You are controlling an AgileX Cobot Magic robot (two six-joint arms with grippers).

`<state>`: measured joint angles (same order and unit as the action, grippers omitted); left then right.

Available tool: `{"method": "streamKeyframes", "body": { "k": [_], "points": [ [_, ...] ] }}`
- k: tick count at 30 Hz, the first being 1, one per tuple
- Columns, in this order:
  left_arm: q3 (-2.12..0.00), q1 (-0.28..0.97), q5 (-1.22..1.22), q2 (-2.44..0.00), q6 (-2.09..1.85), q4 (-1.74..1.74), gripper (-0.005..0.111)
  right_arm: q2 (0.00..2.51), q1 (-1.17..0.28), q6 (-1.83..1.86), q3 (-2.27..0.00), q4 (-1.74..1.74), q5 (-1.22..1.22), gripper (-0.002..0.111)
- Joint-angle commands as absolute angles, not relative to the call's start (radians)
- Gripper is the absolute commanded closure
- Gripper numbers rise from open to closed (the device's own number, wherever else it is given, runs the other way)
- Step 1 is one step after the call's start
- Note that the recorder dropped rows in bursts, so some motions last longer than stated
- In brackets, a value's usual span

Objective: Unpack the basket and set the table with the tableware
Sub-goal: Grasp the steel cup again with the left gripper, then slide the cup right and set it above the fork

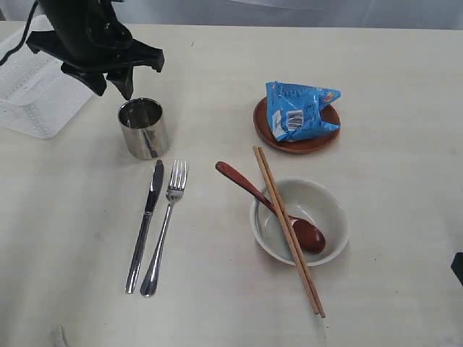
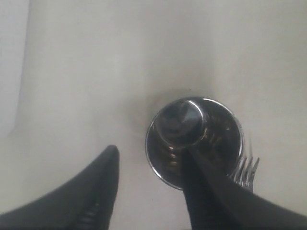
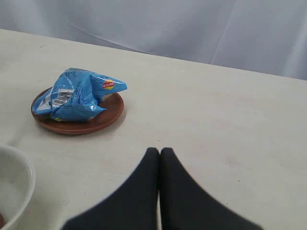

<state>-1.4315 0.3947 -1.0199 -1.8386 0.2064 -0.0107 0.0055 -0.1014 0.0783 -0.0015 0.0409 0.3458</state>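
Note:
The small steel cup (image 1: pixel 143 128) stands upright on the table (image 1: pixel 217 303). My left gripper (image 1: pixel 112 88) hangs open just above and behind it, holding nothing. In the left wrist view one finger crosses in front of the cup (image 2: pixel 177 124) and the other stands off to its side, around the left gripper (image 2: pixel 151 149). Below the cup lie the knife (image 1: pixel 145 224) and fork (image 1: pixel 166 224), side by side. The spoon (image 1: pixel 246 184) and chopsticks (image 1: pixel 286 228) rest across the bowl (image 1: pixel 325 210). The white basket (image 1: pixel 32 101) sits at the far left. My right gripper (image 3: pixel 159 151) is shut and empty.
A blue snack packet (image 1: pixel 298 108) lies on the brown plate (image 1: pixel 300 147) at the back right; the right wrist view shows that plate (image 3: pixel 76 125), the packet (image 3: pixel 76 96) and the bowl's rim (image 3: pixel 14 187). Fork tines (image 2: pixel 245 168) show beside the cup.

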Motion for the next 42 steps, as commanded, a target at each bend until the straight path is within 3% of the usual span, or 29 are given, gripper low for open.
{"method": "streamKeyframes", "body": {
  "k": [1,13,21,23,27,35,42],
  "points": [
    [-1.417,0.399,-1.016,-1.858,0.218,-0.015,0.066,0.000,-0.094,0.074,0.000,0.043,0.342,0.109],
    [-1.265,0.399,-0.794,-1.865,0.240,0.043,0.066,0.000,-0.094,0.074,0.000,0.043,0.342,0.109],
    [-1.265,0.399,-0.776,-1.936,0.240,0.045,0.067,0.000,-0.094,0.074,0.000,0.043,0.342,0.109],
    [-1.265,0.399,-0.755,-1.938,0.240,0.045,0.074,0.000,-0.094,0.074,0.000,0.043,0.342,0.109],
    [-1.265,0.399,-0.708,-1.938,0.240,0.061,0.106,0.000,-0.094,0.074,0.000,0.043,0.342,0.109],
    [-1.270,0.402,-0.627,-1.938,0.228,0.090,0.107,0.000,-0.094,0.074,0.000,0.043,0.342,0.109],
    [-1.419,0.405,-0.716,-1.972,0.205,0.088,0.107,0.000,-0.094,0.074,0.000,0.043,0.342,0.109]
  ]
}}
